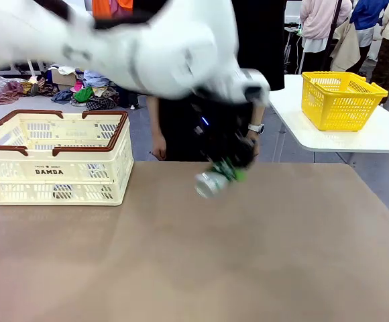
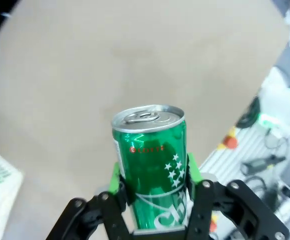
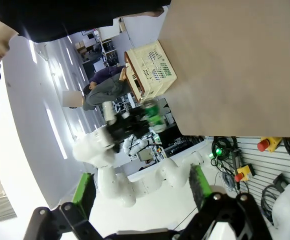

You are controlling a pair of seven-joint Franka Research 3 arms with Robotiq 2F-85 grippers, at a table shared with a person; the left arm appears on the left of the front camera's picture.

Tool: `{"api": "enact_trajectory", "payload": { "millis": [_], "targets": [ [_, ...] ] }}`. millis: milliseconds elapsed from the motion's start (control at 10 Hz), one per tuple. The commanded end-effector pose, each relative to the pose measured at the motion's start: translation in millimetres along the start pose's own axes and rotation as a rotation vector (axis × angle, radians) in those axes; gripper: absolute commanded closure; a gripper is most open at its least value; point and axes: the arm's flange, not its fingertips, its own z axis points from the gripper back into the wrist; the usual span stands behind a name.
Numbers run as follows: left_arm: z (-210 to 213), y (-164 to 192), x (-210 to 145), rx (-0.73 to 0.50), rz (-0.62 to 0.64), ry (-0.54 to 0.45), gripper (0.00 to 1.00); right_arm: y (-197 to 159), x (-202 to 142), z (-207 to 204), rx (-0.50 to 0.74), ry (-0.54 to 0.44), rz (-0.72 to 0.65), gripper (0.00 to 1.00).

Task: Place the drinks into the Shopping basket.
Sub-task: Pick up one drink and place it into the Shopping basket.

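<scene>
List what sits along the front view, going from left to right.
Shopping basket → green can, held tilted above the table in the left gripper → person's hand with a watch → yellow basket on the white side table.

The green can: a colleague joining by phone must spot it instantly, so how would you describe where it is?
Start at the brown table and follow the left arm's black pincer reaching across its middle. Clamped between its green pads, tilted above the tabletop, is the green can. Its silver top, white lettering and white stars set it apart.
</scene>
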Motion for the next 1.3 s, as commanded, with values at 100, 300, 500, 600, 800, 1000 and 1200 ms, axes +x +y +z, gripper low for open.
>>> {"api": "enact_trajectory", "payload": {
  "millis": [100,300,500,600,800,1000,1200],
  "targets": [
    [84.0,82.4,-59.5,0.113,0.215,-0.106,1.0,1.3,-1.8,-2.7,0.013,-0.005,0.015,0.0],
    [108.5,170.1,-118.1,0.159,0.532,-0.201,1.0,1.3,-1.8,-2.7,0.013,-0.005,0.015,0.0],
    [91.6,215.2,-168.8,0.036,0.685,-0.322,1.0,1.3,-1.8,-2.7,0.013,-0.005,0.015,0.0],
    [84.9,227.4,-190.8,0.045,0.756,-0.309,1.0,1.3,-1.8,-2.7,0.013,-0.005,0.015,0.0],
    [83.7,239.4,-221.5,-0.026,0.869,-0.343,1.0,1.3,-1.8,-2.7,0.013,-0.005,0.015,0.0],
    [81.8,253.0,-201.0,0.049,0.782,-0.256,1.0,1.3,-1.8,-2.7,0.013,-0.005,0.015,0.0],
    [81.8,253.0,-201.0,0.049,0.782,-0.256,1.0,1.3,-1.8,-2.7,0.013,-0.005,0.015,0.0]
  ]
}}
